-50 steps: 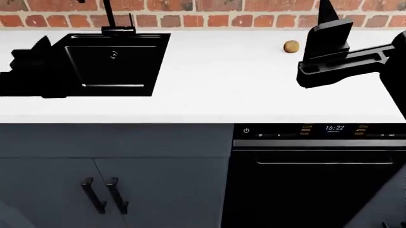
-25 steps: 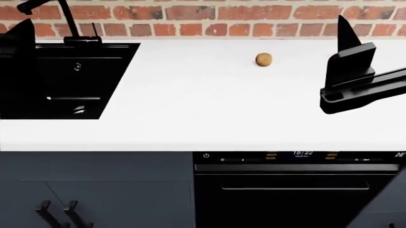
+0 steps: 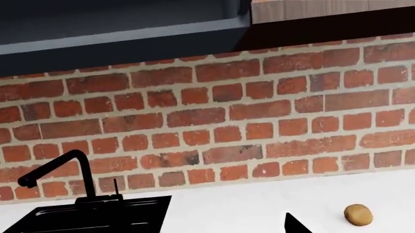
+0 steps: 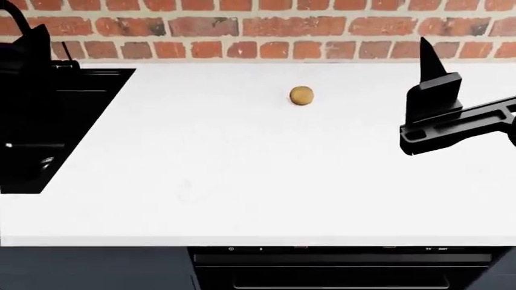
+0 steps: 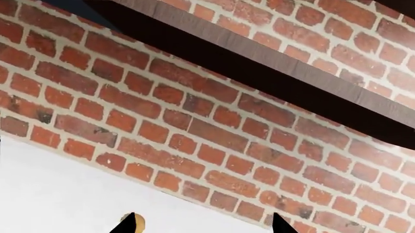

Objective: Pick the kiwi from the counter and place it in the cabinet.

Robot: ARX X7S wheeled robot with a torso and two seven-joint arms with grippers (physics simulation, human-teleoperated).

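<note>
A red brick wall [image 4: 266, 27] is seen behind the white counter [image 4: 241, 175]. The kiwi [image 4: 301, 95] lies alone on it, at about twelve o'clock from centre in the head view. The right gripper [image 5: 201, 224] hangs at three o'clock, well apart, its fingertips spread and empty. The left gripper [image 3: 293, 224] is barely shown; its state cannot be told. The spread fingers should be centred over the fruit before being lowered, since it could roll.

Both arms up, nothing held

My right gripper [image 4: 427, 57] points forward, jaws parted and empty; my left gripper [image 4: 32, 39] is a dark shape at the edge, jaws unreadable.
</note>
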